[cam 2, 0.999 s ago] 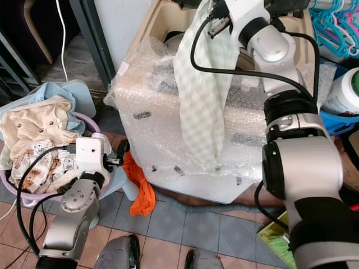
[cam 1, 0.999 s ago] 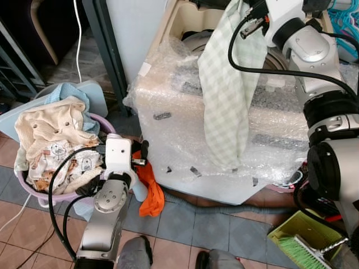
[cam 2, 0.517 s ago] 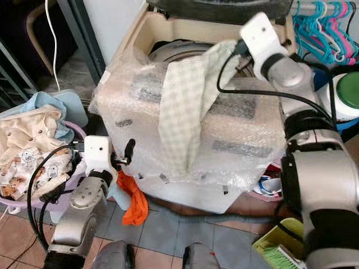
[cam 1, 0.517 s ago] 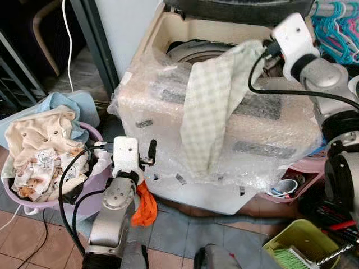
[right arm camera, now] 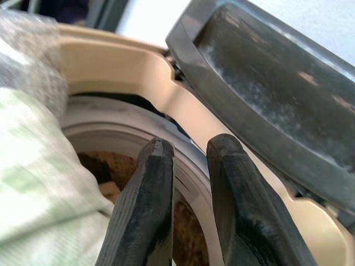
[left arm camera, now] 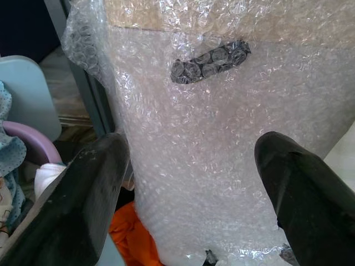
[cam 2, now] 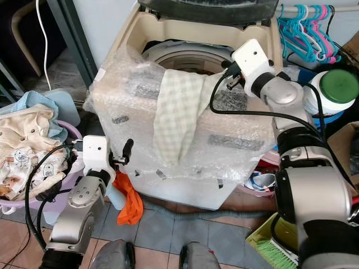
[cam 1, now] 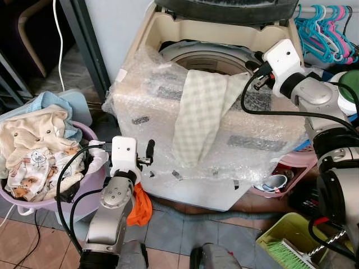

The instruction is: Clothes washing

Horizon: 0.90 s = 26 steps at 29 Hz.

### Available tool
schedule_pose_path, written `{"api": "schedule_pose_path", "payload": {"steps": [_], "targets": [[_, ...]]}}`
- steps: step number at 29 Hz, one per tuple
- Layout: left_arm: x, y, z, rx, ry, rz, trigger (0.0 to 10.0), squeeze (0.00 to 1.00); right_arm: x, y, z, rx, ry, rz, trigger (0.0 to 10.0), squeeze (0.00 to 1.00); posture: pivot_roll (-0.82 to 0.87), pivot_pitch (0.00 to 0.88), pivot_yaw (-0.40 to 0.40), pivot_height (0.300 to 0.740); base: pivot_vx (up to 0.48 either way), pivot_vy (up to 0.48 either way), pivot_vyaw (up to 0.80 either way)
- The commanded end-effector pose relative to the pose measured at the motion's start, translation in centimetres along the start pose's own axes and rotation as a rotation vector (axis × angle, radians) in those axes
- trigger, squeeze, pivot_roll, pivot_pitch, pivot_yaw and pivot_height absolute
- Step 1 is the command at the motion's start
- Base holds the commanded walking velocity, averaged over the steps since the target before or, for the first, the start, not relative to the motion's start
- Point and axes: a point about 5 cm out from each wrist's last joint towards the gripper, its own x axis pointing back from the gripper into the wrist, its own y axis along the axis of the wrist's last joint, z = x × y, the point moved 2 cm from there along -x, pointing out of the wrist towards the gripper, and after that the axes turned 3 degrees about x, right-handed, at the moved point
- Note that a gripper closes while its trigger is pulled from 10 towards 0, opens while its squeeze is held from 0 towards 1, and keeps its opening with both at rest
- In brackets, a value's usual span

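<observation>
Step in hand: loading the washer (cam 1: 213, 56). The checked cloth (cam 1: 199, 115) lies draped over the bubble-wrapped front edge, its upper end at the drum rim and most of its length hanging down outside. The right gripper (right arm camera: 186, 183) is at the tub opening above the drum, fingers nearly closed with a narrow gap; they hold nothing. The left gripper (left arm camera: 188, 183) is spread wide and empty, facing the wrapped front panel near the basket (cam 1: 84, 193) of clothes (cam 1: 36, 145).

Next move, as judged: draw the hanging cloth up over the rim and into the drum.
</observation>
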Motion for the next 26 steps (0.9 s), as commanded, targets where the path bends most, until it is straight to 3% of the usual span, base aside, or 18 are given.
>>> {"api": "schedule_pose_path", "payload": {"steps": [1,3,4,6,7,12,13,14,15,21,26], "targets": [[0.0,-0.3,0.0,-0.004,0.005,0.009,10.0,0.0,0.3,0.8,0.5,-0.038,0.097,-0.054,10.0,0.0,-0.02,0.074,-0.02,0.74,0.0,0.0,0.0],[0.0,-0.3,0.1,-0.004,0.005,0.01,10.0,0.0,0.6,0.9,1.4,-0.044,0.185,-0.074,10.0,0.0,-0.02,0.073,-0.018,0.74,0.0,0.0,0.0],[-0.1,-0.3,0.1,-0.004,0.002,0.01,10.0,0.0,1.0,0.8,2.5,-0.067,0.261,-0.083,10.0,0.0,-0.03,0.072,-0.018,0.74,0.0,0.0,0.0],[-0.1,-0.3,0.1,-0.004,0.0,0.009,10.0,0.0,1.3,0.6,3.4,-0.083,0.3,-0.083,10.0,0.0,-0.03,0.072,-0.017,0.74,0.0,0.0,0.0],[-0.2,-0.3,0.0,-0.004,-0.003,0.008,10.0,0.0,1.5,-0.2,4.5,-0.034,0.324,-0.056,10.0,0.0,-0.03,0.071,-0.014,0.74,0.0,0.0,0.0],[-0.3,-0.2,-0.1,-0.006,-0.008,0.006,10.0,0.0,1.6,-3.4,6.4,0.021,0.245,0.086,10.0,0.0,-0.02,0.069,-0.01,0.74,0.0,0.0,0.0],[-0.3,-0.2,-0.1,-0.006,-0.008,0.006,10.0,0.0,1.7,-4.0,6.6,0.013,0.224,0.118,9.3,0.0,-0.02,0.068,-0.01,0.74,0.0,0.0,0.0],[-0.3,-0.2,-0.1,-0.006,-0.007,0.007,10.0,0.0,1.7,-4.5,6.8,0.01,0.203,0.14,0.9,0.0,-0.02,0.069,-0.009,0.74,0.0,0.0,0.0],[-0.2,-0.2,0.0,-0.007,-0.007,0.007,10.0,0.0,1.9,-4.7,6.9,0.005,0.186,0.161,0.0,0.0,-0.02,0.069,-0.009,0.74,0.0,0.0,0.0],[-0.2,-0.2,0.0,-0.009,-0.006,0.007,10.0,0.0,1.8,-4.8,7.7,0.049,0.151,0.161,0.0,0.0,-0.02,0.071,-0.008,0.74,0.0,0.0,0.0],[-0.2,-0.2,-0.1,-0.009,-0.009,0.009,10.0,0.0,1.3,-4.9,6.5,0.064,0.075,0.197,0.0,0.0,-0.02,0.073,-0.011,0.74,0.0,0.0,0.0]]}}
